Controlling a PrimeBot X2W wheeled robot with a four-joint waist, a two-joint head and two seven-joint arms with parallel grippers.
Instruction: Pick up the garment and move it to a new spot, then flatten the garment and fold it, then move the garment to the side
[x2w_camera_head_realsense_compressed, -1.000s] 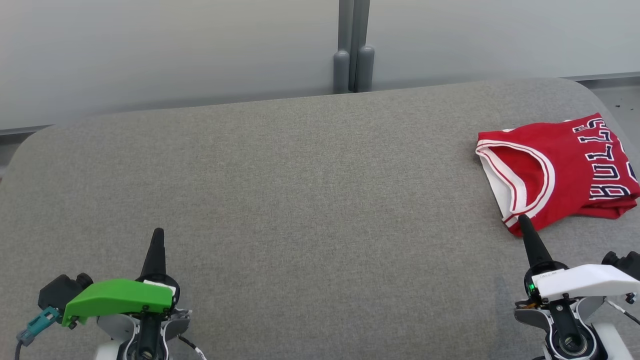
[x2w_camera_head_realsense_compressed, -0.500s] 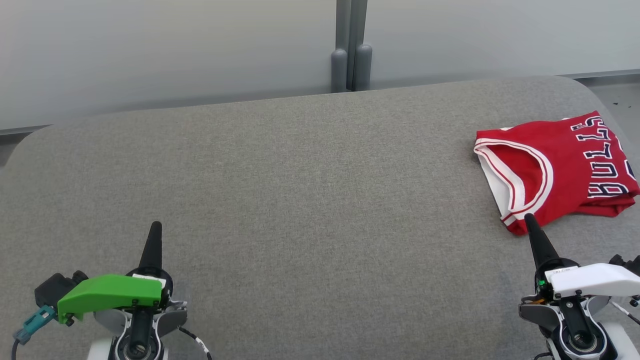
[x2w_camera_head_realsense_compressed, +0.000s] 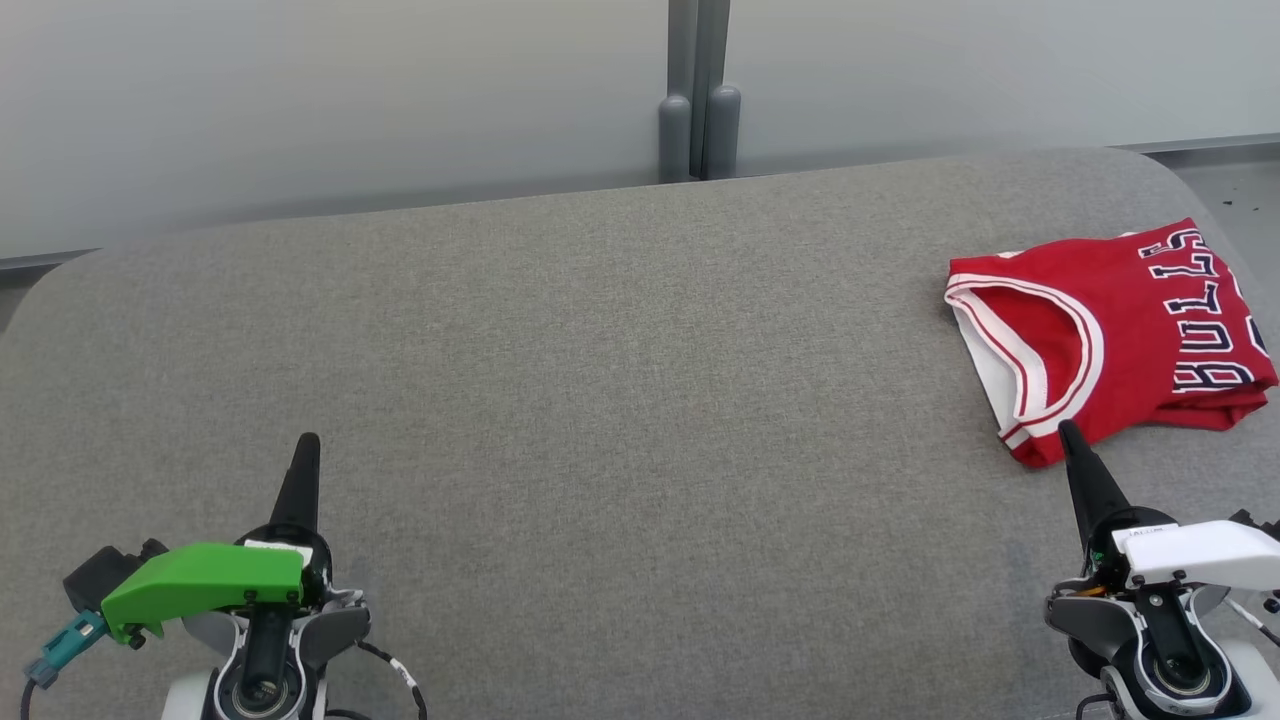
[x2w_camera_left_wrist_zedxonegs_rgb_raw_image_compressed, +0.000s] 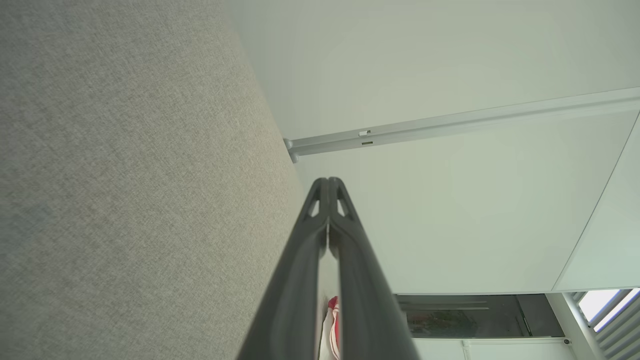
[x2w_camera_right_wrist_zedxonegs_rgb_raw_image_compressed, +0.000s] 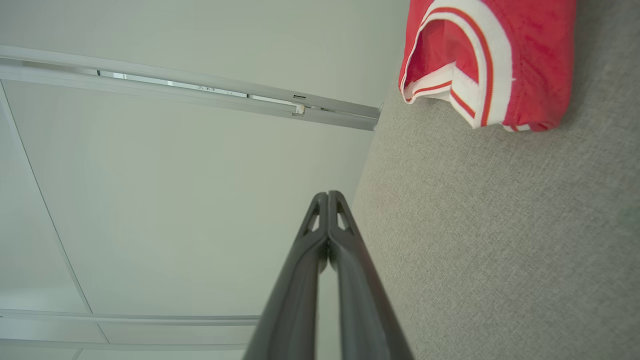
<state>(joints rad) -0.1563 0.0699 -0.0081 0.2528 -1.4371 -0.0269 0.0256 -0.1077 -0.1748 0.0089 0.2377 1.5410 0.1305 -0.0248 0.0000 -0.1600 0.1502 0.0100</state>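
The garment (x2w_camera_head_realsense_compressed: 1120, 340), a red jersey with white trim and dark lettering, lies folded at the right edge of the grey padded table (x2w_camera_head_realsense_compressed: 600, 380). My right gripper (x2w_camera_head_realsense_compressed: 1066, 430) is shut and empty, its tip just at the garment's near corner in the head view. From the right wrist, the garment (x2w_camera_right_wrist_zedxonegs_rgb_raw_image_compressed: 490, 60) lies ahead and apart from the right gripper (x2w_camera_right_wrist_zedxonegs_rgb_raw_image_compressed: 327, 195). At the near left, my left gripper (x2w_camera_head_realsense_compressed: 306, 442) is shut and empty over bare fabric. Through the left wrist camera the left gripper (x2w_camera_left_wrist_zedxonegs_rgb_raw_image_compressed: 327, 181) has its fingers pressed together, and a sliver of the garment (x2w_camera_left_wrist_zedxonegs_rgb_raw_image_compressed: 334, 325) shows between them.
A pale wall with a grey double post (x2w_camera_head_realsense_compressed: 698, 120) runs behind the table's far edge. The table's right edge passes close by the garment, with floor (x2w_camera_head_realsense_compressed: 1235, 180) beyond it. Wide bare fabric lies between the two grippers.
Both grippers have moved only a little, staying shut. The whole head view has shifted slightly, so the camera moved; the garment lies as it did.
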